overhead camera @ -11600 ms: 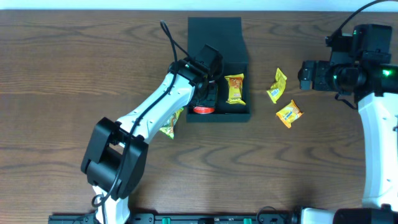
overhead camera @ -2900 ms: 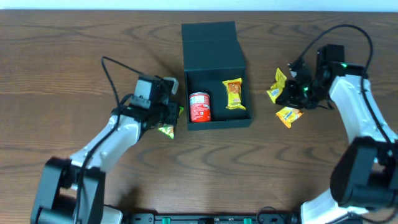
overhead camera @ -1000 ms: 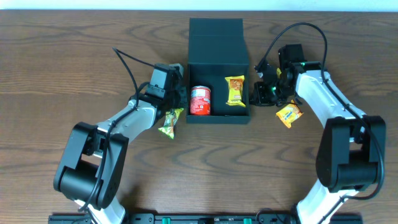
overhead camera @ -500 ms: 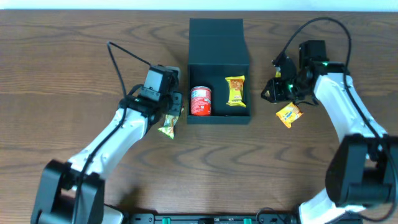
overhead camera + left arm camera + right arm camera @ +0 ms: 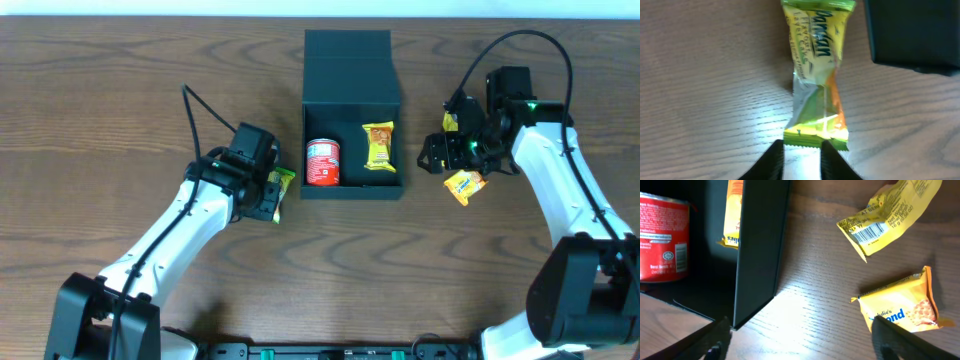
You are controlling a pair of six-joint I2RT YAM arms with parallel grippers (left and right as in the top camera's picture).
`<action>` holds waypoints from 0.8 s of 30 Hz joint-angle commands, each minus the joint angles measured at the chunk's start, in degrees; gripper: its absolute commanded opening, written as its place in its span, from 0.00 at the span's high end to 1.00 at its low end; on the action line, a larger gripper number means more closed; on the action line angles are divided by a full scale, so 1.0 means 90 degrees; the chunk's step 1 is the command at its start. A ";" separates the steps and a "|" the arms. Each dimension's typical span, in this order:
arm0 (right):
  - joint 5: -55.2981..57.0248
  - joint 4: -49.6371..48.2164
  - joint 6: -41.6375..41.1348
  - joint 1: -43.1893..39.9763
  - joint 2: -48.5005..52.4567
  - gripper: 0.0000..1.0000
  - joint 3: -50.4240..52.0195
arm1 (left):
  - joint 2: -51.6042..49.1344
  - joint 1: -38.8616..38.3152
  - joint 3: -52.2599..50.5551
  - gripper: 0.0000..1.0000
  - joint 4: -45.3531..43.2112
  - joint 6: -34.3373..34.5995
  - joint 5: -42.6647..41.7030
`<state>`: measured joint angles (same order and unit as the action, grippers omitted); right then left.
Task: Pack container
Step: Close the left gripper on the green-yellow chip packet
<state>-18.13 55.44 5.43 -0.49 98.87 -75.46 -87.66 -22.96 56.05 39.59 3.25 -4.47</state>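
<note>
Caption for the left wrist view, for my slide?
The left hand lined up on the green snack packet beside the container.

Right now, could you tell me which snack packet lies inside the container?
The yellow-orange packet beside the red can in the container; the green packet and two yellow packets lie outside it.

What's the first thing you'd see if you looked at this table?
The big dark box, open in the middle of the table, with a bright red can and a yellow snack packet inside. A crumpled yellow packet and a biscuit packet lie on the wood to its right, and a green-and-yellow packet by its left side.
</note>
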 commanded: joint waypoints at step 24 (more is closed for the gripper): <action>0.0272 0.0289 0.0027 -0.0032 -0.0117 0.02 0.0010 | -0.1299 -0.0554 0.0029 0.51 -0.1064 -0.0911 0.0576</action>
<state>-16.03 58.02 5.45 -0.49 98.87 -75.46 -98.89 -27.88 56.05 30.37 -1.87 -0.21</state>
